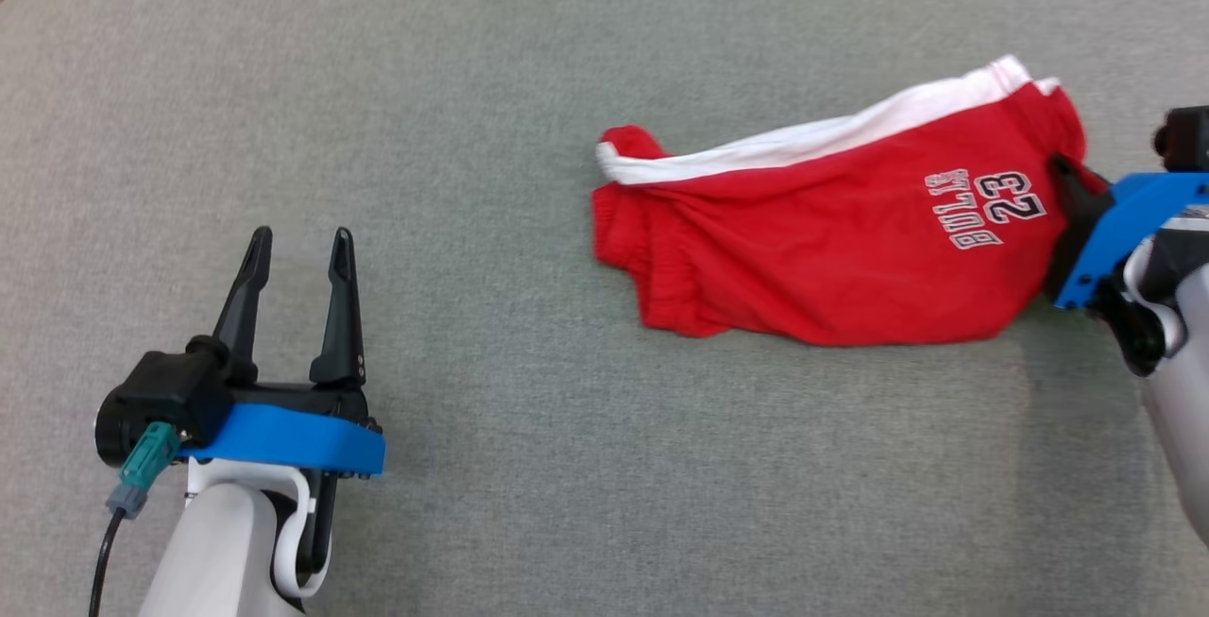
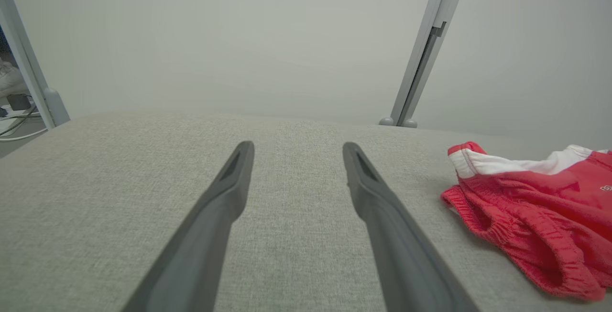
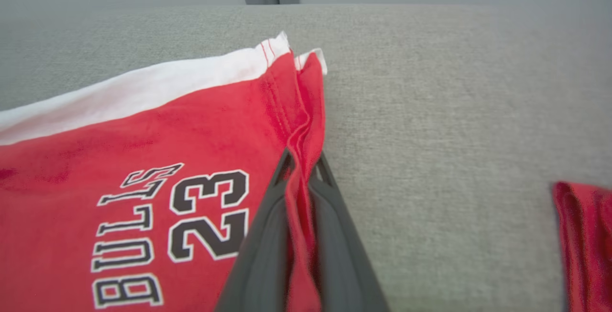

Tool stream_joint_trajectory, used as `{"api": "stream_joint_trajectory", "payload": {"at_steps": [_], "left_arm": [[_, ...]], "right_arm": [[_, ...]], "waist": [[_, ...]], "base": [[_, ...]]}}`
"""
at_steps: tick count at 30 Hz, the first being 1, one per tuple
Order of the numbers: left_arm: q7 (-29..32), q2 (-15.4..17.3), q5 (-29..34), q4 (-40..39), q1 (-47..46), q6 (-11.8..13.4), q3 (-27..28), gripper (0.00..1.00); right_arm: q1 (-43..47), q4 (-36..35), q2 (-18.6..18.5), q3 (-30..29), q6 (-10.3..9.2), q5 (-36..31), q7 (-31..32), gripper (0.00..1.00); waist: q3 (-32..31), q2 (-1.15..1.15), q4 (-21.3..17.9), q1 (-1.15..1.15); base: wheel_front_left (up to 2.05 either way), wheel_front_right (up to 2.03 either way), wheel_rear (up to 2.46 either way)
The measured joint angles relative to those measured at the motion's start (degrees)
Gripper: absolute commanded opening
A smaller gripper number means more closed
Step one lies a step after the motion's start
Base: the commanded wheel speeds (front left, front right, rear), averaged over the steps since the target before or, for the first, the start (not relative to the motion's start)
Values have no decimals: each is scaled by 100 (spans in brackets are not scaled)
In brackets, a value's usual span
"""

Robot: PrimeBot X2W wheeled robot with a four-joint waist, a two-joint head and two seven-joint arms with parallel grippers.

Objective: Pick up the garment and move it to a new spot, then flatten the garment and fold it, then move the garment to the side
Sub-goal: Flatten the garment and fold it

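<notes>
My right hand is clenched on the hem of the red shorts, the cloth pinched between both fingers. My left hand is released and holds nothing, low over the grey surface, well apart from the shorts. The shorts lie on the right half, rumpled at the waistband end. I judge this the folding step; finishing the fold and setting aside are left. There is wide bare room to my left and in front, while the far edge lies near the white stripe.
</notes>
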Motion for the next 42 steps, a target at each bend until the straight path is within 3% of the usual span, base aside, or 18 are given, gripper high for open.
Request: {"api": "stream_joint_trajectory", "payload": {"at_steps": [7, 14, 27, 35, 38, 39, 40, 41, 42], "left_arm": [[0, 31, 75, 69, 231, -30, 3, 100], [0, 40, 116, 194, 339, -52, -55, 100], [0, -73, 131, 396, 261, -92, -388, 100], [0, -192, 112, 509, -28, -115, -698, 100], [0, -207, 69, 541, -75, -116, -753, 100], [0, -208, 67, 549, -76, -116, -761, 100], [0, -209, 60, 554, -76, -116, -762, 100], [0, -207, 47, 554, -76, -116, -758, 100], [0, -204, 29, 556, -76, -118, -744, 100]], "right_arm": [[212, 33, -190, -480, 0, -545, -245, 0], [237, -211, 170, -637, -1, -1029, -149, 0], [282, -996, 1605, 172, 0, -1647, 708, 0], [253, -753, 1772, 533, -1, -1798, 856, 0], [253, -787, 1782, 855, -1, -1544, 900, 0], [260, -813, 1786, 942, -1, -1381, 905, 22], [275, -838, 1792, 1003, -1, -1224, 962, 49], [291, -865, 1796, 1063, -1, -1074, 1003, 100], [304, -926, 1796, 1122, -1, -969, 1005, 100]], "waist": [[-381, 0, -222, 0], [-736, 0, -281, -1], [-775, 0, -59, -1], [-586, 0, 286, 0], [-516, 0, 401, 0], [-499, 0, 431, 0], [-488, 0, 454, 0], [-481, 0, 463, 0], [-481, 0, 458, 0]], "base": [[0, 0, 0], [0, 0, 0], [0, 0, 0], [0, 0, 0], [0, 0, 0], [0, 0, 0], [0, 0, 0], [0, 0, 0], [0, 0, 0]]}}
